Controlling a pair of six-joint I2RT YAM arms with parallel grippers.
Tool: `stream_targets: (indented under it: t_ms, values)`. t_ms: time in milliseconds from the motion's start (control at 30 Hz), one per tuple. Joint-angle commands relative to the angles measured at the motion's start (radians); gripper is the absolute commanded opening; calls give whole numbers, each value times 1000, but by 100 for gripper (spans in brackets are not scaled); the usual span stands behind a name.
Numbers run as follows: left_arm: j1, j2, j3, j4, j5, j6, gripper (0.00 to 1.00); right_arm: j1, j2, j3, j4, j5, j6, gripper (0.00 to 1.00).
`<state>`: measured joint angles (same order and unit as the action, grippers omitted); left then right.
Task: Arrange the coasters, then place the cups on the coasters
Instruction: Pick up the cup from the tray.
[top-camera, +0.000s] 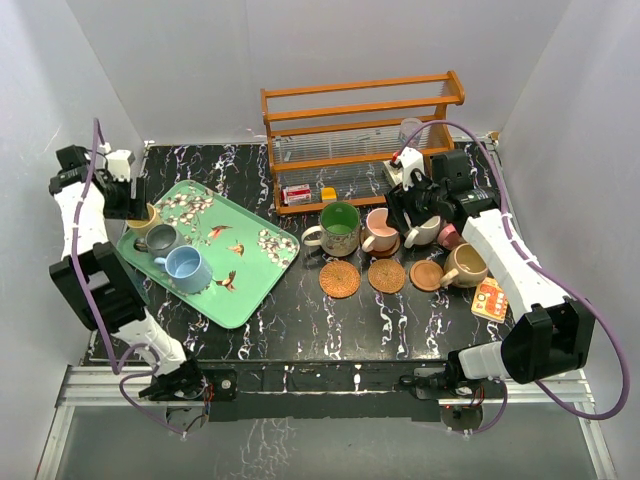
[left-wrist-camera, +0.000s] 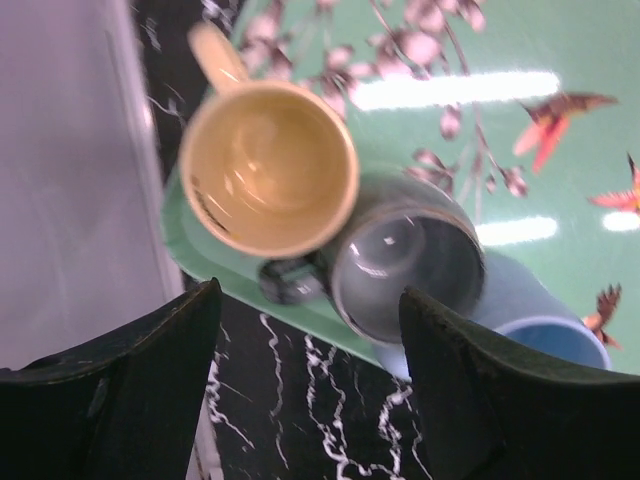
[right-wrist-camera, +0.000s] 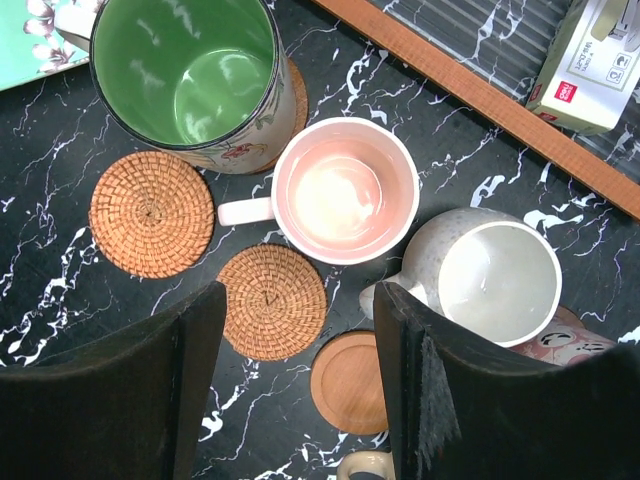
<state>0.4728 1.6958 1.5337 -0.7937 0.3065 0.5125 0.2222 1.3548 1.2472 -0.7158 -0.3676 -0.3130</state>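
Best to lower the left gripper squarely over the yellow mug just ahead of its fingertips on the tray, pinching the rim on the side away from the grey mug close beside it, blue mug beyond that. Fingers spread wide, holding and touching nothing. Right gripper likewise spread and empty above a woven coaster, cream mug just beside one finger.

Upper left: green mug, upright. Centre: pink mug, handle pointing left. Right of centre: cream mug. Left: bare woven coaster. Lower centre: second woven coaster, just beside smooth wooden coaster at bottom. Upper right: wooden rail, white box.
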Motion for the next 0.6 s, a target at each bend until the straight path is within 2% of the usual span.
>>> stream_targets:
  t_ms: [0, 300, 567]
  values:
    - [17, 84, 137, 64, -36, -37, 68, 1, -7, 2, 30, -12, -10, 59]
    - [18, 308, 365, -17, -51, 45, 66, 2, 4, -6, 32, -8, -4, 59]
    - [17, 389, 390, -61, -30, 84, 62, 0, 28, -7, 26, 7, 1, 59]
